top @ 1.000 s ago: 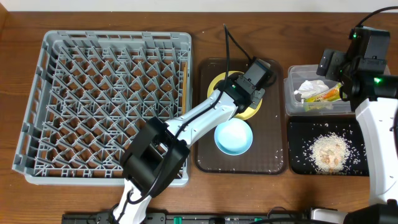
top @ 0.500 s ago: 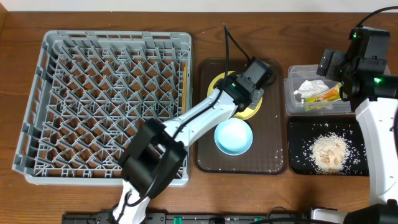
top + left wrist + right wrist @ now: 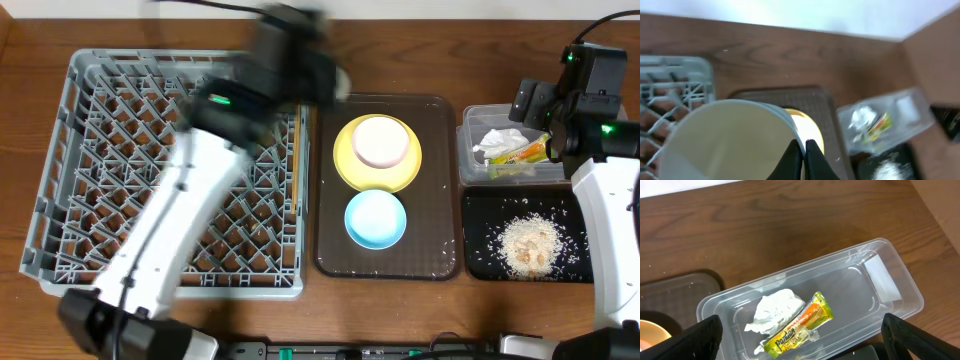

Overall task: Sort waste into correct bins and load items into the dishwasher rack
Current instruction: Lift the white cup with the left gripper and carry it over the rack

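Cream cup [image 3: 725, 145]: you are carrying it at the tip of the left arm. Its broad pale round face is filling the lower left of the wrist view.
Left gripper [image 3: 800, 155]: its two fingers are pressing together on the cup's rim, at the right edge of the cup.
Grey rack [image 3: 100, 170]: in the wrist view it is lying to the left of the pinched fingers. Overhead, the left arm is showing smeared above the rack's far right corner, so the peg field is spreading away to the left and back toward the arm's base.
Direction to steer: by my judgement you are needing to go left and down to set the cup among the pegs. Going right is taking you back over the tray.
Yellow plate [image 3: 350, 170]: it is sitting on the brown tray [image 3: 440, 240], just beside the rack's right wall, and it is bearing a second cup [image 3: 381, 142]. The light blue bowl [image 3: 375, 220] is lying just beside the plate on the near side.
Right gripper [image 3: 800, 347]: its jaws are standing wide apart and gripping nothing, and it is hanging over the clear tub [image 3: 880, 280], where the tissue [image 3: 775, 310] and the wrapper [image 3: 797, 325] are lying.
Nearer arm: the left one is already over the rack, while the right one is waiting well apart with the whole tray between.
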`<state>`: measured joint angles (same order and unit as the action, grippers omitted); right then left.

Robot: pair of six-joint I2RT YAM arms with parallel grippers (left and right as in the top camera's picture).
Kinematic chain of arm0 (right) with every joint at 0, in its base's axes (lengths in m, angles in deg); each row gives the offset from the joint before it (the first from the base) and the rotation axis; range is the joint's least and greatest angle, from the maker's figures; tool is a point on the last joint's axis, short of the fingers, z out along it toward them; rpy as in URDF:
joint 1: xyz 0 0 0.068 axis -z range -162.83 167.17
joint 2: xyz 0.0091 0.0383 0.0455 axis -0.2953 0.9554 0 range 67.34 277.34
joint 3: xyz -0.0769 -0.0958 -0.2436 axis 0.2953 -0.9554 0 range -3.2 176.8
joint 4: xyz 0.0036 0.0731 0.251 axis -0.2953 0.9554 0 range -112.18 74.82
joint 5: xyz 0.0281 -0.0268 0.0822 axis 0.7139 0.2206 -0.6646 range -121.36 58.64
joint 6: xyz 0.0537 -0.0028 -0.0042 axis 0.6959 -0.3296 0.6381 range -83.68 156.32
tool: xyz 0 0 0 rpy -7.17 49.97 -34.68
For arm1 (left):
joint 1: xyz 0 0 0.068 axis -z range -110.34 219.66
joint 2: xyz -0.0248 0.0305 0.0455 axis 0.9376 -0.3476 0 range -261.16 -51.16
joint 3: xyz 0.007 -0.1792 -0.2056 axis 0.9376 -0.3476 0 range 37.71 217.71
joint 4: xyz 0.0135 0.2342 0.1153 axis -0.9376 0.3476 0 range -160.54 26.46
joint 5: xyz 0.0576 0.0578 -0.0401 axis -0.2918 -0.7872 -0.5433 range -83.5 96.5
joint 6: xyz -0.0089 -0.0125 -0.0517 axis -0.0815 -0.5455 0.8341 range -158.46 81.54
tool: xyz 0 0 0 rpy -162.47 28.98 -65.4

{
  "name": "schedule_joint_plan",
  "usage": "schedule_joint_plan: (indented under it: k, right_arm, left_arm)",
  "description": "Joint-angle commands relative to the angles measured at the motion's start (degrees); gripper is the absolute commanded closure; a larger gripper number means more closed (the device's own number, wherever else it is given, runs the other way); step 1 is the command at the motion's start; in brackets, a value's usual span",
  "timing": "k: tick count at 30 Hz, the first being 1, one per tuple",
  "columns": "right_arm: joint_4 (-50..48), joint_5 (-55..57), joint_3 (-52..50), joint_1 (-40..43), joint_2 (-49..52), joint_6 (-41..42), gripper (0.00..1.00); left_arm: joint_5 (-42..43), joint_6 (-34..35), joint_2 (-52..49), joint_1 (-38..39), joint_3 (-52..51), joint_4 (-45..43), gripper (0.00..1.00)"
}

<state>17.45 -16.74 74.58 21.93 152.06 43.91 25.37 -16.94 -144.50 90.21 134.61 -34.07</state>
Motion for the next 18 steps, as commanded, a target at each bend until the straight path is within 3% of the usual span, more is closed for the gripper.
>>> schedule_joint_plan:
  k: [1, 5, 10, 14, 18]
  right_arm:
    - [0.04, 0.13, 0.55, 0.31, -0.74, 0.5, 0.01]
    - [0.04, 0.13, 0.55, 0.31, -0.74, 0.5, 0.01]
    - [0.07, 0.13, 0.55, 0.31, -0.74, 0.5, 0.01]
    - [0.07, 0.13, 0.55, 0.31, -0.74, 0.5, 0.01]
    - [0.04, 0.13, 0.55, 0.31, -0.74, 0.5, 0.01]
  left_arm:
    - [26.1, 6.54, -3.04, -10.34, -0.17, 0.66, 0.94]
    - [42.34, 7.43, -8.15, -19.34, -0.17, -2.73, 0.94]
    - [55.19, 13.2, -16.46, -23.21, -0.17, -11.58, 0.94]
    - [58.36, 19.41, -22.71, -22.97, -0.17, -19.32, 0.94]
    - [58.25, 21.0, -26.49, -22.95, -0.17, -21.42, 0.94]
